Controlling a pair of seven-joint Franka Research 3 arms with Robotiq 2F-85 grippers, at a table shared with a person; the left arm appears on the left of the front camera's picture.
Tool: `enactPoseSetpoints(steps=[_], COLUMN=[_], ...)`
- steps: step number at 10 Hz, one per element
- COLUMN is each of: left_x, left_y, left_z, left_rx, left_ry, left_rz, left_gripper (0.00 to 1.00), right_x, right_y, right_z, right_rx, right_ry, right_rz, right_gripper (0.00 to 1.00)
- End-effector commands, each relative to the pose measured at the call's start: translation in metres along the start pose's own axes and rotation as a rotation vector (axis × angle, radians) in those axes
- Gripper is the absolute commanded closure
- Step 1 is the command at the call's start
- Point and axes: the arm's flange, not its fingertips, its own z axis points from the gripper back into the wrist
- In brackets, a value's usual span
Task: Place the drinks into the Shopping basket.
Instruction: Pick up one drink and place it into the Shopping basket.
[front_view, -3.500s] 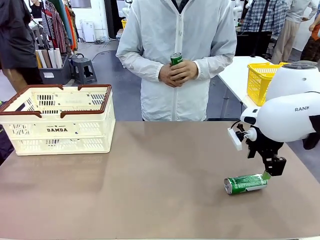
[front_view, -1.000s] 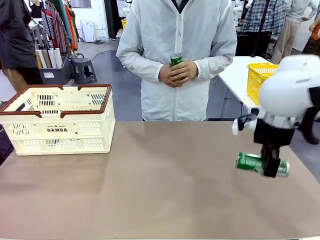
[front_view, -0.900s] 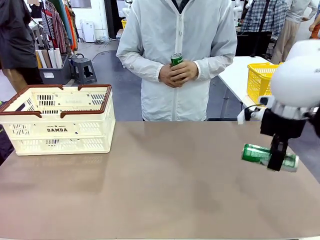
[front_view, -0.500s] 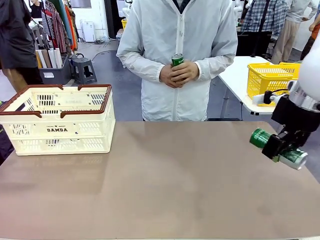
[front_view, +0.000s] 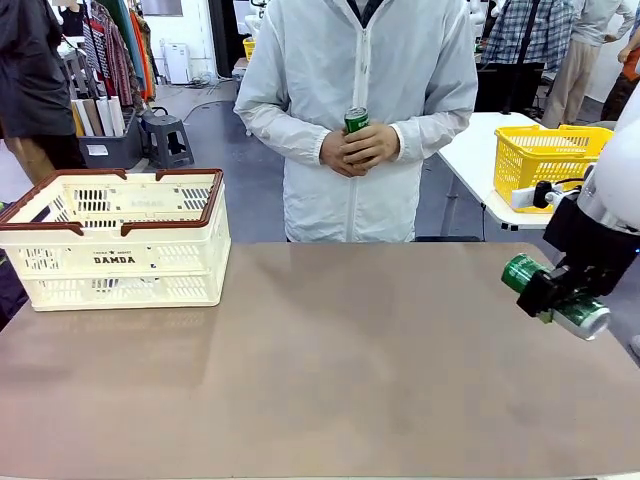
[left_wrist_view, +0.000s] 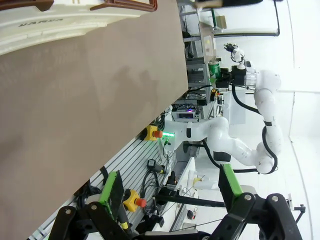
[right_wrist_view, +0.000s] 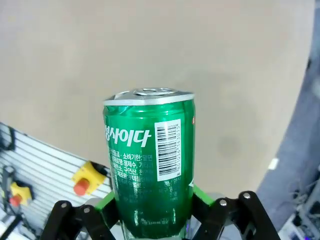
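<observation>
The right gripper (front_view: 547, 296) is clenching a green can (front_view: 521, 272) sideways in the air, well to the right of the basket (front_view: 120, 262). The left gripper (left_wrist_view: 170, 186) is hanging with its jaws spread, grasping nothing.

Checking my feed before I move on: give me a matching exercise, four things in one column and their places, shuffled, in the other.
1. tilted green metal can
2. upright green metal can
3. cream-white slotted plastic basket with brown rim
4. bright yellow mesh basket

A. on the white side table, far right
B. in the person's hands
C. clamped in the right gripper, in the air
D. on the left part of the brown table

Pairs: 1-C, 2-B, 3-D, 4-A
</observation>
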Motion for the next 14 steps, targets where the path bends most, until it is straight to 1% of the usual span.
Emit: enactPoseSetpoints(steps=[1,2,3,4,6,7,8,9,10,11,12,13,14], left_x=[-0.002,-0.002,-0.002,-0.002,-0.002,-0.002,-0.002,-0.002,-0.002,-0.002,-0.002,-0.002,-0.002], left_y=[-0.001,-0.001,-0.001,-0.001,-0.001,-0.001,-0.001,-0.001,-0.001,-0.001,-0.001,-0.001,-0.001], left_z=[0.002,0.002,0.002,0.002,0.002,0.002,0.002,0.002,0.002,0.002,0.002,0.002,0.002], left_rx=[0.009,0.009,0.009,0.009,0.009,0.009,0.009,0.009,0.009,0.009,0.009,0.009,0.009], left_ry=[0.007,0.007,0.007,0.007,0.007,0.007,0.007,0.007,0.007,0.007,0.007,0.007,0.007], left_rz=[0.001,0.001,0.001,0.001,0.001,0.001,0.001,0.001,0.001,0.001,0.001,0.001,0.001], left_gripper=[0.0,0.0,0.0,0.0,0.0,0.0,0.0,0.0,0.0,0.0,0.0,0.0,0.0], right_x=[0.015,0.028,0.047,0.072,0.116,0.129,0.131,0.113,0.082,0.044,0.0,-0.02,-0.048], right_y=[0.024,0.053,0.084,0.122,0.182,0.197,0.182,0.143,0.094,0.044,-0.01,-0.041,-0.075], right_z=[-0.002,-0.01,-0.022,-0.039,-0.082,-0.099,-0.095,-0.069,-0.037,-0.008,0.014,0.022,0.025], right_rx=[0.155,0.167,0.176,0.193,0.179,0.142,0.146,0.164,0.17,0.153,0.179,0.201,0.236], right_ry=[-0.124,-0.117,-0.101,-0.091,-0.055,-0.03,0.005,-0.003,-0.027,-0.051,-0.072,-0.084,-0.125], right_rz=[-0.24,-0.322,-0.373,-0.402,-0.465,-0.457,-0.445,-0.493,-0.555,-0.594,-0.645,-0.704,-0.738], right_gripper=[1.0,1.0,1.0,1.0,1.0,1.0,1.0,1.0,1.0,1.0,1.0,1.0,1.0])
